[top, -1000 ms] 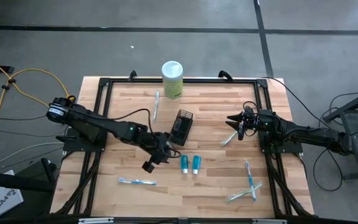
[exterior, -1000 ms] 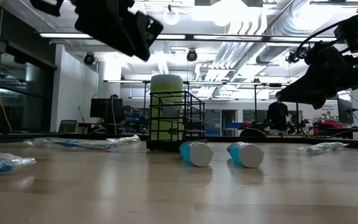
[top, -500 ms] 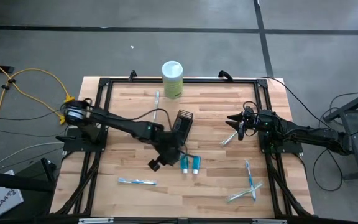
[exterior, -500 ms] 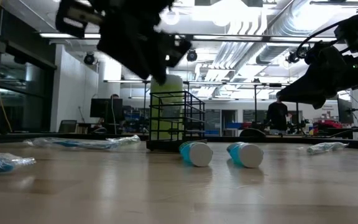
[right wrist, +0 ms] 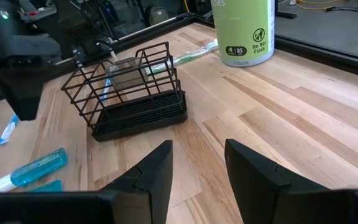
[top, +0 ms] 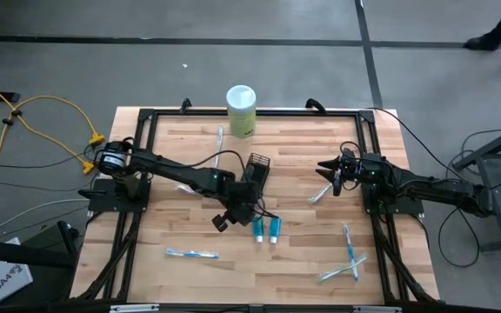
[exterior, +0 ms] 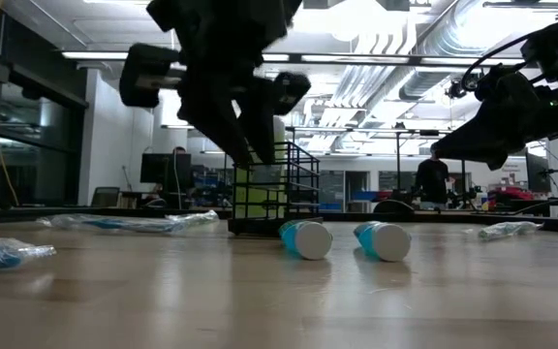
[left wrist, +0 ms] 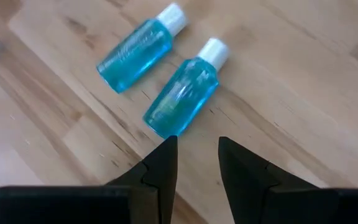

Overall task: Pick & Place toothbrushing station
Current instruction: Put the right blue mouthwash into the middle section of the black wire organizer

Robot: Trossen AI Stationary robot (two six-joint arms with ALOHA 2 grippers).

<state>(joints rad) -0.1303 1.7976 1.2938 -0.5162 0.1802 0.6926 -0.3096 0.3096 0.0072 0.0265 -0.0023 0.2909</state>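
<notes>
Just above the two teal tubes, the left end effector [top: 249, 214] hangs over the middle of the worktop [top: 303, 261], its two dark fingers [left wrist: 164, 163] parted by a narrow gap and holding nothing. In the left wrist view the nearer tube [left wrist: 184, 96] lies just beyond the fingertips, untouched, with the farther tube [left wrist: 138, 46] beside it at much the same slant, white caps pointing away from the fingers. From above, the pair of tubes [top: 265, 229] lies side by side, and the end effector sits just at their upper left, between them and the black wire-mesh holder [top: 257, 171]. The holder stands upright on the worktop, close behind the left arm's wrist and near the tubes but not touching them; in the low view it rises just behind the two tubes.

Wrapped toothbrushes lie scattered: one [top: 219, 143] near the pale green canister [top: 241, 109] at the far edge, one [top: 190, 253] near the front left, and two [top: 350, 254] crossed at the front right, all well apart from the holder.

The right end effector [top: 325, 165] waits above the right side of the worktop, a toothbrush [top: 321, 192] lying just below it. Its fingers [right wrist: 155, 168] stand apart with a moderate gap, empty, and face the holder from some way off.
</notes>
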